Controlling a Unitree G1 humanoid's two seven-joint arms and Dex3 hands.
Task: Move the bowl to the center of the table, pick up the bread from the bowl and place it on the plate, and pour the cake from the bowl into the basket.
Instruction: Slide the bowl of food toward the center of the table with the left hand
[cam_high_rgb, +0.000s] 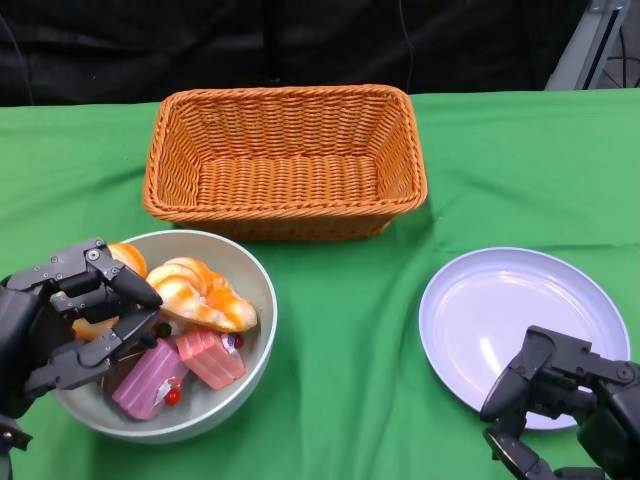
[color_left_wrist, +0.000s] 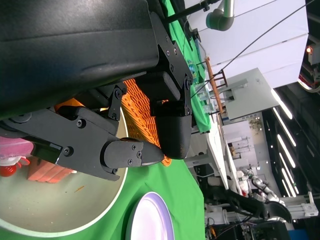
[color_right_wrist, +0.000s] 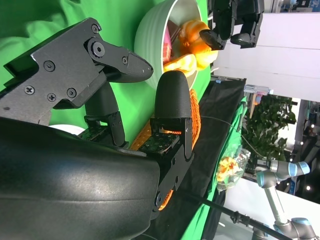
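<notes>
Basket (cam_high_rgb: 285, 160): wicker, just behind bowl (cam_high_rgb: 245, 375).
Plate (cam_high_rgb: 500, 320): lilac, right of bowl, well apart.
Bowl: holds bread (cam_high_rgb: 205, 292) and pink cake (cam_high_rgb: 150, 380).
Left hand (cam_high_rgb: 70, 320): fingers over bowl's left rim; grip cannot be told.
Right hand (cam_high_rgb: 555, 395): at plate's near edge, fingers apart, holding nothing.
Hidden: cake partly behind fingers.

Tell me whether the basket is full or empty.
Empty. The head view shows the basket's bare woven floor; bread and cakes sit in the bowl.

Both hands are matte black: the left hand (cam_high_rgb: 75, 320) and right hand (cam_high_rgb: 560, 400) have blocky, angular finger links, small round screws and smooth rounded fingertips (color_right_wrist: 172, 95) beyond a glossy shell.
</notes>
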